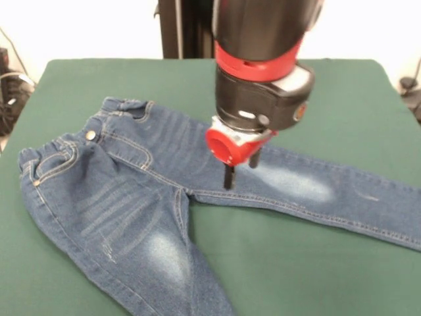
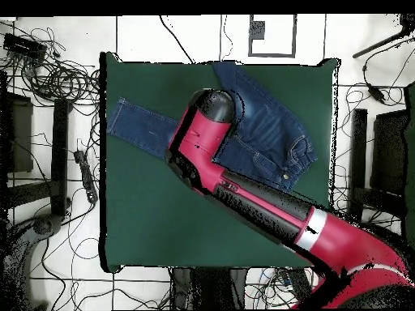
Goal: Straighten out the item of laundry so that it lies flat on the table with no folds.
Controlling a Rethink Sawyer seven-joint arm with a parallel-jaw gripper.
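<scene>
Nearest the front camera: bare green table (image 1: 296, 270) between two spread denim legs, one leg of the jeans (image 1: 125, 197) running off the bottom edge, cuff out of frame. Faded whitish patch on that near thigh, cloth there broad and mostly smooth, only faint creases. Further in: crotch seam at the fork, legs splayed in a wide V, probably why so much table shows between them. Other leg stretching off to the right edge, a pale patch on it too, lying flat and long. Over its upper thigh, just beside the fork: tool (image 1: 240, 172) pointing straight down, two dark prongs (image 1: 229, 178) standing a little apart, nothing between them, tips a few centimetres above the denim, not touching it. Placement near the fork reads as a spot for pressing or dragging cloth outward, a judgement only. Beyond: waistband with brass button (image 1: 90, 135), gathered elastic and belt loops slightly bunched, far corner of the waist lifted or rumpled. In the overhead view: jeans (image 2: 267, 121) in the half of the table (image 2: 138, 219) away from the base, one cuff nearing the far edge, red arm (image 2: 243, 190) crossing diagonally and hiding the middle of the garment. Task seemingly well along; remaining trouble apparently the puckered waist.
</scene>
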